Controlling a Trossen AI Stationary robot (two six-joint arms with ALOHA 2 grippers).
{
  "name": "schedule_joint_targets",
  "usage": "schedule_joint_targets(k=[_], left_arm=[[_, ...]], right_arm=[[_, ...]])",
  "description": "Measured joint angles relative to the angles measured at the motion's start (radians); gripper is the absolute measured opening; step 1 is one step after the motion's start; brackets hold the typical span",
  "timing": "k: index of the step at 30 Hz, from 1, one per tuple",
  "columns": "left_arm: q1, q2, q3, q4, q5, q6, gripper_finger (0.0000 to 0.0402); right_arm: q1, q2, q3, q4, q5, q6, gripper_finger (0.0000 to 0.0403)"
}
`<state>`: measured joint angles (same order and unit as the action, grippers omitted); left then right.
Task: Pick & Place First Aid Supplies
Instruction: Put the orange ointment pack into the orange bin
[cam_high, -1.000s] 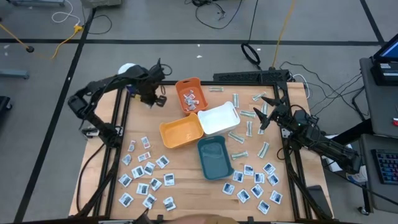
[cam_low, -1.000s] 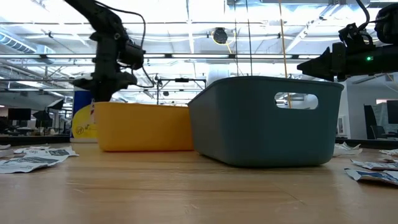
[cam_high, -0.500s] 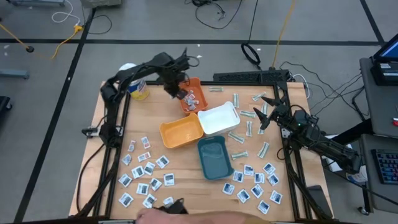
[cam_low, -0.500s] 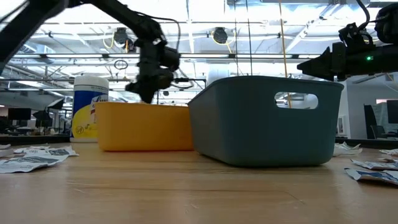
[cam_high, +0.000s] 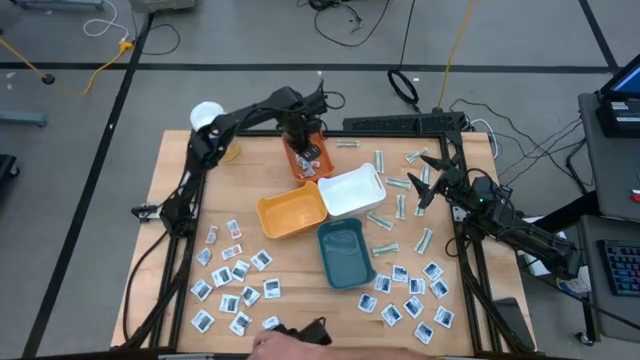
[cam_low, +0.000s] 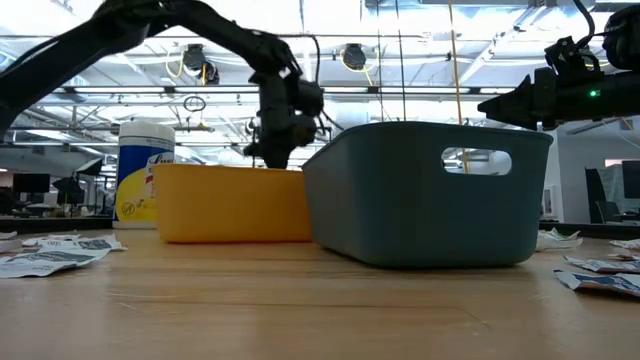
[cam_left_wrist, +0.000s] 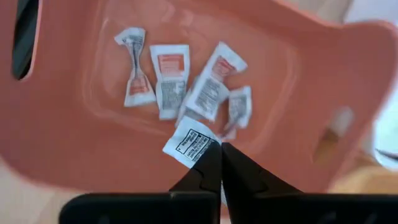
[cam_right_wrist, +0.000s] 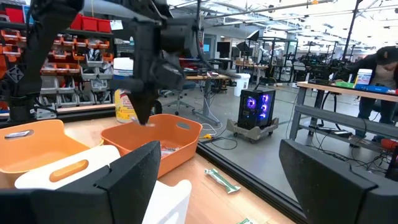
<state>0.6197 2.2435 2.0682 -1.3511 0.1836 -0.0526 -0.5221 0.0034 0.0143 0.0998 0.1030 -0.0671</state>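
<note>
My left gripper (cam_high: 308, 150) (cam_left_wrist: 221, 155) hangs over the red-orange tray (cam_high: 289, 140) at the table's far middle, shut on a white sachet with dark print (cam_left_wrist: 191, 144). Several more sachets (cam_left_wrist: 168, 87) lie on that tray's floor. In the low view this gripper (cam_low: 275, 155) shows behind the yellow tray. My right gripper (cam_high: 425, 185) (cam_right_wrist: 217, 186) waits open above the pale strips (cam_high: 400, 185) on the table's right. White sachets lie flat in two groups, near left (cam_high: 235, 280) and near right (cam_high: 410, 295). My left gripper pinches the white sachet between its two shut fingertips, at one corner (cam_left_wrist: 208, 148). The fingers come from above, pointing down into the red-orange tray. The rest of the sachet sticks out sideways from the tips, above the tray floor and the sachets lying there.
A yellow-orange tray (cam_high: 292, 213), a white tray (cam_high: 352, 190) and a teal tray (cam_high: 345, 252) stand together in the table's middle. A white-lidded canister (cam_low: 145, 170) stands at the far left corner. A person's hand (cam_high: 290, 338) reaches in at the near edge.
My left arm has swung from the far left of the table toward the right, past the canister, and now stands over the red-orange tray, fingers down. A person's hand has come in at the near edge.
</note>
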Motion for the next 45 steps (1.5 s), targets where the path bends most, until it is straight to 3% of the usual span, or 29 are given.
schedule_joint_targets(k=[5, 13, 19, 24, 28, 37, 45], left_arm=[[-0.008, 0.014, 0.0, 0.042, -0.001, 0.016, 0.0063], [-0.022, 0.014, 0.0, 0.085, 0.0, 0.011, 0.0217], [-0.005, -0.001, 0.0, 0.033, -0.017, -0.167, 0.0276], [0.015, -0.04, -0.004, -0.038, -0.062, -0.265, 0.0285], [0.026, -0.113, -0.084, -0.033, -0.09, -0.301, 0.0276], [0.008, -0.417, -0.502, 0.102, -0.107, -0.464, 0.0257], [-0.068, -0.696, -0.842, 0.128, -0.105, -0.625, 0.0255]], right_arm=[[0.0, 0.0, 0.0, 0.0, 0.0, 0.0, 0.0322], [0.0, 0.0, 0.0, 0.0, 0.0, 0.0, 0.0322], [0.0, 0.0, 0.0, 0.0, 0.0, 0.0, 0.0322], [0.0, 0.0, 0.0, 0.0, 0.0, 0.0, 0.0322], [0.0, 0.0, 0.0, 0.0, 0.0, 0.0, 0.0322], [0.0, 0.0, 0.0, 0.0, 0.0, 0.0, 0.0322], [0.0, 0.0, 0.0, 0.0, 0.0, 0.0, 0.0322]])
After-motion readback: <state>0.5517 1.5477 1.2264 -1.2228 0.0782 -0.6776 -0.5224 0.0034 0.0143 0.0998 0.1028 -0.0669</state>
